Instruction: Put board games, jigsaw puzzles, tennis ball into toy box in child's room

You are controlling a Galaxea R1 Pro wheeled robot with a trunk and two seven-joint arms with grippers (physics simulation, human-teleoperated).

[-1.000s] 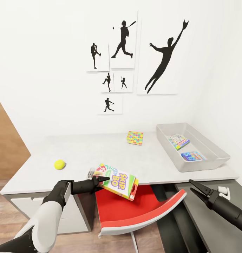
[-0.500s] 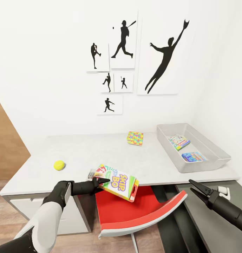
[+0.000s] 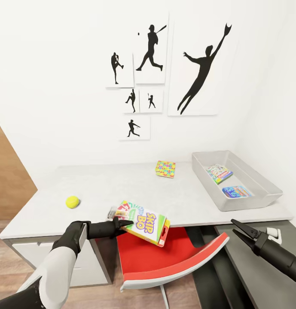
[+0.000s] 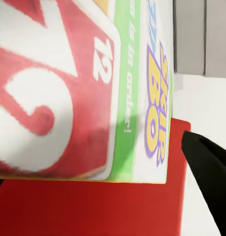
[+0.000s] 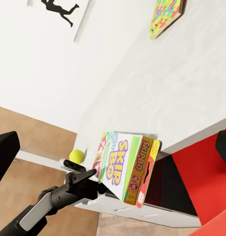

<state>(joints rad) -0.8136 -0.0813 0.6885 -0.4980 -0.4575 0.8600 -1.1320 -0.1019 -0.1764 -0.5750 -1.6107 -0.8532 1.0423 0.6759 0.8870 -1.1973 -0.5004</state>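
While the robot faces the desk, the scene reads as follows.

Left gripper (image 3: 122, 222): clenched on the near-left corner of the Skip-Bo box (image 3: 143, 221), one finger over the printed face; the opposing finger is hidden beneath.

Skip-Bo box: a board game held in the air at the near edge of the table (image 3: 122, 189), tilted down toward the right, above the red chair (image 3: 173, 257). In the left wrist view its printed face (image 4: 78, 88) sits close to the lens, with the red seat behind.

Right gripper (image 3: 241, 228): carries nothing, low at the near right beside the table; its fingers are spread open.

Toy box (image 3: 251, 189): grey tray at the far right of the table, already containing two flat boxes, one far (image 3: 219, 173) and one near (image 3: 236, 191).

Jigsaw puzzle (image 3: 165, 168): flat on the table, far centre, just left of the toy box.

Tennis ball (image 3: 72, 201): on the table at the left, well apart from the toy box.

Handling, judged: the box looks like light, stiff cardboard with a glossy face, so a corner pinch may let it pivot or slip; a hold across the middle of a long edge would likely steady it.

Step, judged: carrying the game rightward to the toy box.
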